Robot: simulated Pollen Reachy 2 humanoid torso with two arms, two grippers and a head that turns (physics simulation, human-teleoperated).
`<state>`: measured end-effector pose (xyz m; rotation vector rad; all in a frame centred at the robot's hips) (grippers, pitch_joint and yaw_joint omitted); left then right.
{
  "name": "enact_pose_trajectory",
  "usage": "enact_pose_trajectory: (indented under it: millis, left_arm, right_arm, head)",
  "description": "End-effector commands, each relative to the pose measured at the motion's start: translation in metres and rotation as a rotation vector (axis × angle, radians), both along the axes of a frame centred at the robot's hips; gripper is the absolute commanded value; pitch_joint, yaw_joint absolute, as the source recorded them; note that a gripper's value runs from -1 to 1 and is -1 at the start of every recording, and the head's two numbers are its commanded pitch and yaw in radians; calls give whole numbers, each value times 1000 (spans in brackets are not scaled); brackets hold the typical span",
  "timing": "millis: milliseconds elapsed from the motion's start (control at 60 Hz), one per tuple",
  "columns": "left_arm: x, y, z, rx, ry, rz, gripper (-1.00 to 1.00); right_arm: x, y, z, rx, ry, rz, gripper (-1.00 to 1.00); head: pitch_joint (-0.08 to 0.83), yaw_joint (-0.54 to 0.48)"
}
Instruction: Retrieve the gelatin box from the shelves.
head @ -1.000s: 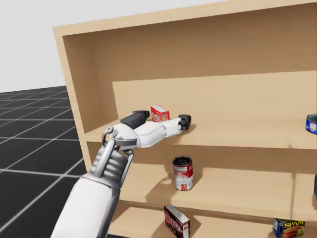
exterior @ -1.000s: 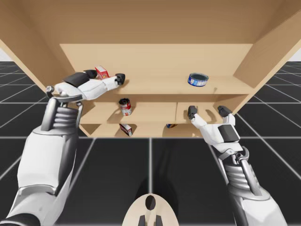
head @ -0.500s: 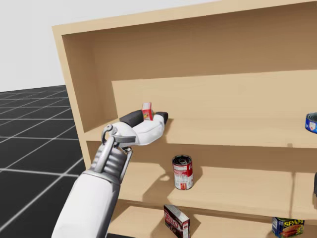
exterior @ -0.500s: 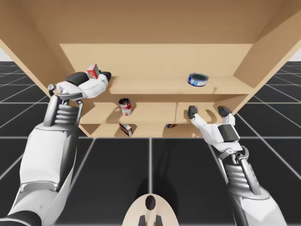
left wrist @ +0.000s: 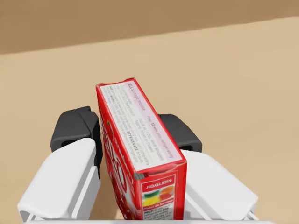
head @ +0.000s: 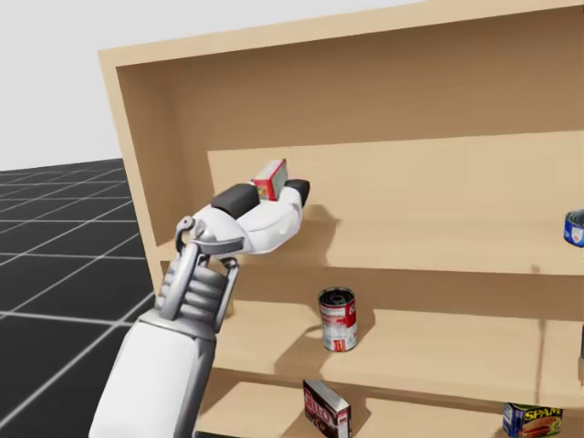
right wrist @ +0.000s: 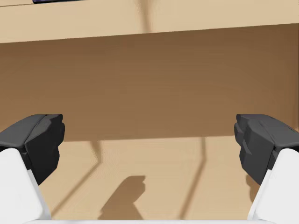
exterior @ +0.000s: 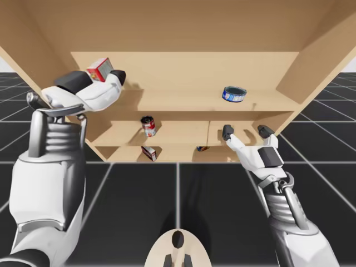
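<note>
Gelatin box is sitting gripped between my left jaws, its long axis running straight out ahead of them, hovering just above the top shelf's left end. Right jaws are hanging wide apart and empty below that shelf's right end.

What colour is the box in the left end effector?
The box is red, with one pale printed side; the left wrist view shows it best.
</note>
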<state>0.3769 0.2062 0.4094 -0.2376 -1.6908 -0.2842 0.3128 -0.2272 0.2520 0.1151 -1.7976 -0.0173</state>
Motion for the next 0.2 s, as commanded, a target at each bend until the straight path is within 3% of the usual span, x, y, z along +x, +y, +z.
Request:
enact_pose_trajectory:
  millis: [17, 67, 200]
  left_arm:
    - [-21, -4, 17, 15, -60, -11, 1000]
    - [-29, -4, 17, 19, -62, -5, 1000]
    - [-73, -3, 12, 102, -66, 28, 1000]
  right_arm:
    - [0, 3, -1, 19, 4, 0, -1000]
    - [0, 3, -1, 18, 4, 0, -1000]
    - [-1, 1, -2, 14, 3, 35, -1000]
  head:
    - [175, 305]
    - [176, 305]
    - [180, 302]
